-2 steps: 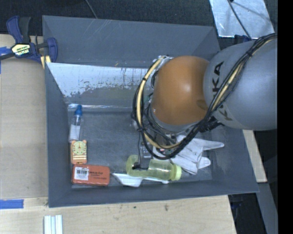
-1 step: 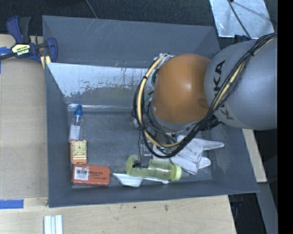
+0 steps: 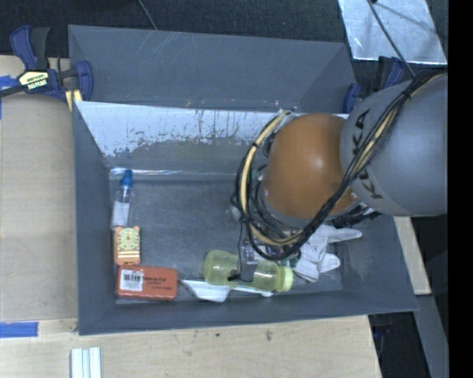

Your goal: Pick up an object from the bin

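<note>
My gripper [image 3: 245, 266] is down at the front of the bin, below the arm's wrist, right on top of a translucent yellow-green bottle [image 3: 219, 268]. The bottle lies on its side, its length running left to right. My gripper's dark tip meets it near its middle. A flat white plastic piece [image 3: 208, 291] lies just in front of the bottle, touching it. A crumpled white glove [image 3: 322, 252] sits to the right of my gripper, partly hidden under the arm.
Along the left wall lie a clear bottle with a blue cap [image 3: 123, 199], a small tan box [image 3: 127, 245] and an orange box with a barcode label [image 3: 147, 283]. The arm's orange cover and cables hang over the bin's right half.
</note>
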Motion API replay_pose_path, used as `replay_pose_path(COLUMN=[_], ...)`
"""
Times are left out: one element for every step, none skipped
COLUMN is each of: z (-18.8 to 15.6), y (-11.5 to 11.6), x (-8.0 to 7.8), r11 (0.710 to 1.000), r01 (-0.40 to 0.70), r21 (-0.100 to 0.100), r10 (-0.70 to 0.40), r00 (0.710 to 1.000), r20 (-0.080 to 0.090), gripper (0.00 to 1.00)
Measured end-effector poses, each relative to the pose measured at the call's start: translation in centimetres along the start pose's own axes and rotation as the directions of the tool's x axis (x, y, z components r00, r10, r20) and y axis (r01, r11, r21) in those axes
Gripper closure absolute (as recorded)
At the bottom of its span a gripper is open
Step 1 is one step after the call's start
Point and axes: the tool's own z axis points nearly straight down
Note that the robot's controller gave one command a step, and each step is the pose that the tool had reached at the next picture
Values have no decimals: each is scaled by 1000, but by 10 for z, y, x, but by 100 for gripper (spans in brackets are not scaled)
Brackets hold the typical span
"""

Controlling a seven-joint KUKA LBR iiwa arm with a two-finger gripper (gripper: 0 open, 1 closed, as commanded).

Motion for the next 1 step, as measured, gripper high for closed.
replay_pose_path(z=[32], y=[-28], x=[7], r11=[997], r01=[82], r21=[5], r10=[-81], r00=[997], r20=[-16], gripper=[0])
